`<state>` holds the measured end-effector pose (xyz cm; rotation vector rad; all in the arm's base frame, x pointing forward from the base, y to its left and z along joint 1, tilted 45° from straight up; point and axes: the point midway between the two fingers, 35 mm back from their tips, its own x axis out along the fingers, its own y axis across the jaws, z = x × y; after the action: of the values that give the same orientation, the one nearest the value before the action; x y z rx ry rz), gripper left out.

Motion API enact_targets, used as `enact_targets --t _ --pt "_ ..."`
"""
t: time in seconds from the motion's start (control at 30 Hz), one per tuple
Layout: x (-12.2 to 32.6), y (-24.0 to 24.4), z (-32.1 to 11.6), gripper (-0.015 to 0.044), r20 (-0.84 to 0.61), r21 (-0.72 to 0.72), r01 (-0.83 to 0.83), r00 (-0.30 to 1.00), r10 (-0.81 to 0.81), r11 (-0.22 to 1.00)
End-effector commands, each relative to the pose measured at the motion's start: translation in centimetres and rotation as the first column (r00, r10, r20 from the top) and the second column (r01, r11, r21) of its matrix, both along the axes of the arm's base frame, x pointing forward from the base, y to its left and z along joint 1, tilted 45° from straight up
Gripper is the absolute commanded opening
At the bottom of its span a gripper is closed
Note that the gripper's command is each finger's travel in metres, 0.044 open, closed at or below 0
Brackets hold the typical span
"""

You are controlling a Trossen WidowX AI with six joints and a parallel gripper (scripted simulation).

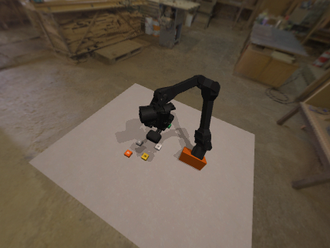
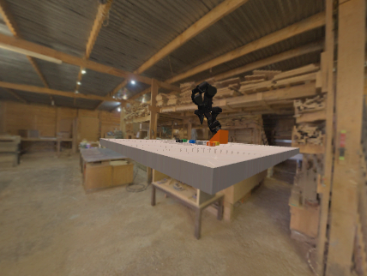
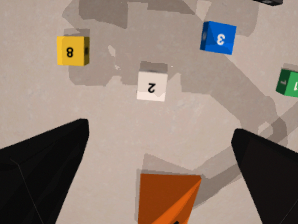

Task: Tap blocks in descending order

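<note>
My gripper (image 3: 162,132) is open and empty, high above the table. In the wrist view, a white block (image 3: 152,86) (image 1: 158,147) with a 2 lies just beyond the gap between the fingertips. A yellow block (image 3: 73,51) (image 1: 145,156) with an 8 lies to its upper left. A blue block (image 3: 219,38) (image 2: 192,141) with a 3 is at the upper right. A green block (image 3: 288,83) (image 1: 170,125) with a 1 is at the right edge. A black block (image 3: 268,2) is cut off at the top. An orange block (image 1: 128,153) and a grey block (image 1: 139,142) show no readable digit.
The arm's orange base block (image 1: 192,159) (image 2: 221,137) (image 3: 162,192) stands on the pale table top (image 1: 173,200) (image 2: 240,156), to the right of the blocks in the top view. The arm hides part of the block area there. Shadows of the arm fall among the blocks.
</note>
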<state>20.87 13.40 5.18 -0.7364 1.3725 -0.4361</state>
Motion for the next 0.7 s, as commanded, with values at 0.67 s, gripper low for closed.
enact_targets --t 0.67 --pt "-0.87 0.78 -1.36 0.0400 0.001 -0.007 0.013 1.000 -0.013 1.000"
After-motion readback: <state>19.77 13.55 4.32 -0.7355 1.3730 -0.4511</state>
